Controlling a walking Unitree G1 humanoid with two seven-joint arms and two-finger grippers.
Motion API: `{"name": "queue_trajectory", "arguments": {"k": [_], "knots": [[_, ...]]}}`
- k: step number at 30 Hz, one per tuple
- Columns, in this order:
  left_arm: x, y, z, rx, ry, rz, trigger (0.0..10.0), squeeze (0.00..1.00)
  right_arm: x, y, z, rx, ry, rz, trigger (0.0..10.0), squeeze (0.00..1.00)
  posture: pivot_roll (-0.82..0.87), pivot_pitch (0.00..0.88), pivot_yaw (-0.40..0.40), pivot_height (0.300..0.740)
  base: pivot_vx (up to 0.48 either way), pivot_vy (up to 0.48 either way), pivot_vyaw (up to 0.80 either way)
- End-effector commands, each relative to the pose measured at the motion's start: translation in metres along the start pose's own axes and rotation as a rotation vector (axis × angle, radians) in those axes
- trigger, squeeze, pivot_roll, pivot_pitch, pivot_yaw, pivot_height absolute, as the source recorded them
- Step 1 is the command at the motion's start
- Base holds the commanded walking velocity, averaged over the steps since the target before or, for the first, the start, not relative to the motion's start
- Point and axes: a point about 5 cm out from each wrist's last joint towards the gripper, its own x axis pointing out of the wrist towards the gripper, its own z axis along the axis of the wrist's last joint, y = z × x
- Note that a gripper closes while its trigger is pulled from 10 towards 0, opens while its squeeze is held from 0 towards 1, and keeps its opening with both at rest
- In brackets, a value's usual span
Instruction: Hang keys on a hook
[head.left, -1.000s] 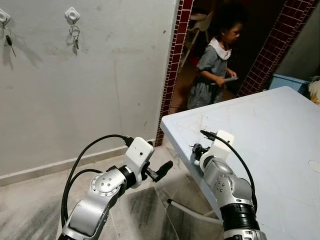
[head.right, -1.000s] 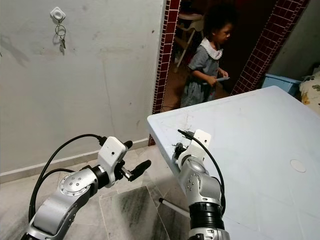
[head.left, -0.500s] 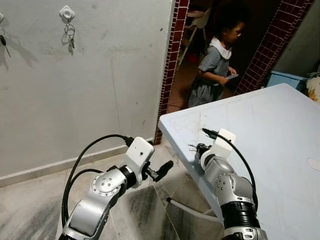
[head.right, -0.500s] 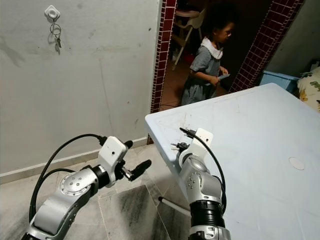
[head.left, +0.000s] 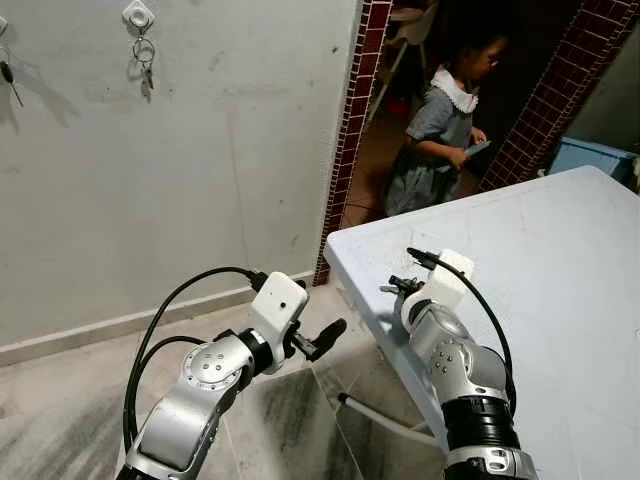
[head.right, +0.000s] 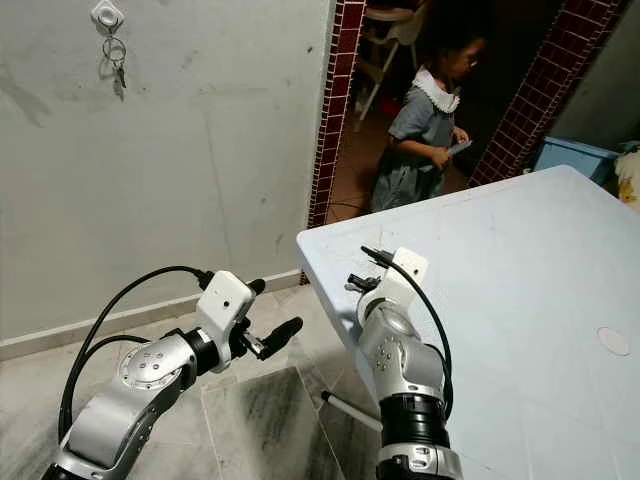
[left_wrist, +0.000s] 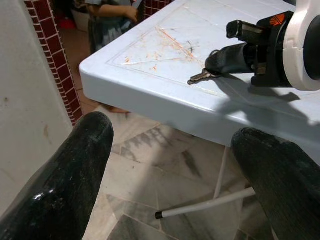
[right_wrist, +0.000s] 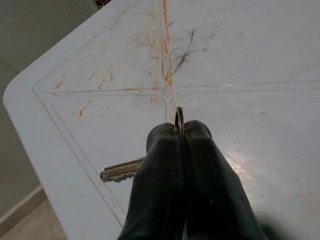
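Note:
My right gripper (right_wrist: 179, 134) is shut on the ring of a set of keys (right_wrist: 121, 170), held just above the far left corner of the pale blue table (head.left: 560, 260). One brass key (left_wrist: 201, 77) sticks out sideways below the fingers. My left gripper (head.left: 322, 338) is open and hangs over the floor, left of the table corner. On the grey wall, up at the left, a white hook (head.left: 138, 15) carries another bunch of keys (head.left: 146, 62). A second hung key (head.left: 9, 78) shows at the frame's left edge.
A child (head.left: 441, 130) stands in the doorway behind the table, holding a small object. Dark red tiled pillars (head.left: 355, 110) frame that doorway. A blue box (head.left: 590, 155) sits behind the table. A white table leg (head.left: 385, 420) slants over the marble floor (head.left: 60, 400).
The camera has shifted a little. My right gripper has risen slightly with the keys over the table corner. The child has stepped a bit to the right. The left arm has stayed put.

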Motion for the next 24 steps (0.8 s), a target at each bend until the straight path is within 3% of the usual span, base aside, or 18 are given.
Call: {"name": "queue_trajectory", "arguments": {"k": [1, 6, 13, 14, 15, 17, 18, 19, 20, 23, 24], "knots": [[0.002, 0.002, 0.002, 0.010, -0.006, 0.007, 10.0, 0.00, 0.002, -0.011, -0.011, 0.001, 0.055, -0.046, 0.0, 0.00, 0.13, 0.021, -0.101, 0.740, 0.000, 0.000, 0.00], [0.003, 0.004, 0.005, 0.015, -0.021, 0.028, 10.0, 0.00, 0.002, -0.011, -0.003, -0.013, 0.005, -0.037, 0.0, 0.00, 0.13, 0.019, -0.100, 0.740, 0.000, 0.000, 0.00], [0.004, 0.011, 0.010, 0.023, -0.055, 0.075, 10.0, 0.00, -0.001, -0.006, 0.020, -0.124, -0.141, 0.014, 0.0, 0.00, 0.13, 0.016, -0.097, 0.740, 0.000, 0.000, 0.00], [0.004, 0.014, 0.012, 0.024, -0.066, 0.089, 10.0, 0.00, -0.005, -0.004, 0.034, -0.211, -0.235, 0.044, 0.9, 0.00, 0.13, 0.016, -0.097, 0.740, 0.000, 0.000, 0.00], [0.004, 0.015, 0.013, 0.025, -0.070, 0.096, 10.0, 0.00, -0.007, -0.002, 0.042, -0.221, -0.285, 0.067, 1.5, 0.00, 0.13, 0.016, -0.097, 0.740, 0.000, 0.000, 0.00], [0.004, 0.016, 0.013, 0.025, -0.077, 0.105, 10.0, 0.00, -0.009, -0.001, 0.047, -0.260, -0.317, 0.082, 3.9, 0.00, 0.13, 0.016, -0.097, 0.740, 0.000, 0.000, 0.00], [0.004, 0.016, 0.014, 0.025, -0.080, 0.109, 10.0, 0.00, -0.009, -0.001, 0.049, -0.285, -0.329, 0.086, 3.9, 0.00, 0.13, 0.016, -0.097, 0.740, 0.000, 0.000, 0.00], [0.004, 0.017, 0.015, 0.026, -0.089, 0.119, 10.0, 0.00, -0.011, -0.001, 0.054, -0.295, -0.361, 0.097, 9.2, 0.00, 0.13, 0.015, -0.095, 0.740, 0.000, 0.000, 0.00], [0.004, 0.018, 0.016, 0.026, -0.098, 0.125, 10.0, 0.00, -0.012, -0.002, 0.057, -0.309, -0.379, 0.102, 10.0, 0.00, 0.13, 0.014, -0.096, 0.740, 0.000, 0.000, 0.00], [0.004, 0.020, 0.020, 0.033, -0.122, 0.148, 10.0, 0.00, -0.018, 0.001, 0.067, -0.396, -0.474, 0.141, 10.0, 0.00, 0.13, 0.014, -0.096, 0.740, 0.000, 0.000, 0.00], [0.004, 0.022, 0.021, 0.033, -0.135, 0.165, 10.0, 0.00, -0.022, 0.002, 0.072, -0.478, -0.541, 0.159, 10.0, 0.00, 0.13, 0.014, -0.096, 0.740, 0.000, 0.000, 0.00]]}}
